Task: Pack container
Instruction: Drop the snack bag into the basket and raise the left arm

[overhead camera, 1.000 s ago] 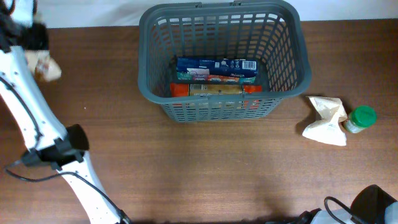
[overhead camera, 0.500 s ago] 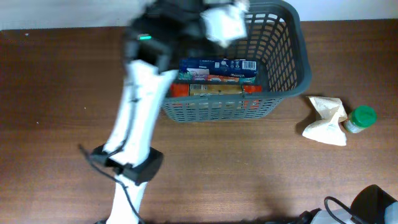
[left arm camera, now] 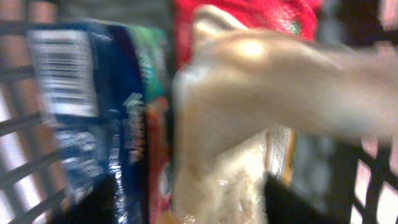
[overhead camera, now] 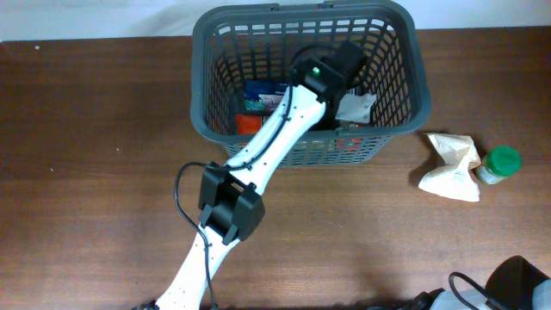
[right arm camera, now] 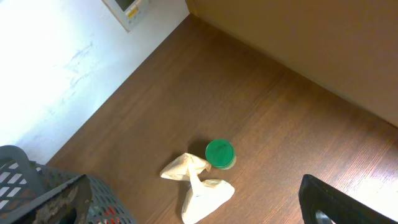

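Note:
The container (overhead camera: 197, 69), a dark grey slotted basket, stands at the back of the table. It holds a blue box (overhead camera: 261, 89) and orange-red packs (overhead camera: 248, 124). My left gripper (overhead camera: 341, 74) reaches down inside the container, with a pale crumpled bag (overhead camera: 355, 108) between its opening fingers, above the packs. In the blurred left wrist view that pale bag (left arm camera: 236, 124) fills the middle, with my left gripper (left arm camera: 193, 208) opening and its dark fingers on either side. My right gripper (right arm camera: 193, 208) is open and high over the table, with nothing in it.
A second crumpled white bag (overhead camera: 449, 166) and a green-lidded jar (overhead camera: 500, 164) lie on the wooden table right of the container. The right wrist view shows the white bag (right arm camera: 202, 190), the jar (right arm camera: 219, 153) and the container's corner (right arm camera: 37, 186).
My left arm swung from the table's far left over into the container with the pale bag. Its jaws are opening to let go of the bag over the packs.

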Available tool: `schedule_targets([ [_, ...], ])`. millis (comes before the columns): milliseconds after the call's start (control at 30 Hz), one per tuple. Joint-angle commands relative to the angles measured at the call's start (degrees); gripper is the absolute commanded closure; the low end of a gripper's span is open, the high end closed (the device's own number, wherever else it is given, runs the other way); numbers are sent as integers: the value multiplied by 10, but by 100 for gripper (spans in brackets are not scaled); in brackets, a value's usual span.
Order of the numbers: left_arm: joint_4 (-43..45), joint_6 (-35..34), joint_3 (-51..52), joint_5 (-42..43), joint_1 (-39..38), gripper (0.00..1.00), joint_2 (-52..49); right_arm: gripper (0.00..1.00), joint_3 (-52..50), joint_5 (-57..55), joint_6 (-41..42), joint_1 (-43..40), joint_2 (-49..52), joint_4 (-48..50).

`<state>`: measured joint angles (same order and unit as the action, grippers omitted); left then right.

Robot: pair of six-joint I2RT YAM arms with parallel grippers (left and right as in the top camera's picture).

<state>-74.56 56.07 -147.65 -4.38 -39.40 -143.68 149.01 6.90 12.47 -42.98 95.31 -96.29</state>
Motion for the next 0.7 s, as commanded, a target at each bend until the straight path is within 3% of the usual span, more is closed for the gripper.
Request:
schedule_targets([
  [0,4,-163,-44,-92,2,1,62,1,0,1,3,-2,-3,0],
  [100,2,-266,-94,-89,30,1,115,1,0,1,3,-2,-3,0],
  [200,-14,-344,-142,-27,76,1,168,1,0,1,3,-2,-3,0],
  [300,-33,-442,-173,14,150,1,219,1,0,1,3,-2,-3,9],
  [367,-61,-504,-176,21,243,1,251,1,0,1,3,-2,-3,24],
  [567,-159,-554,-139,87,459,1,236,1,0,18,3,-2,-3,39],
  [667,-180,-554,-92,85,518,1,208,1,0,54,3,-2,1,58],
])
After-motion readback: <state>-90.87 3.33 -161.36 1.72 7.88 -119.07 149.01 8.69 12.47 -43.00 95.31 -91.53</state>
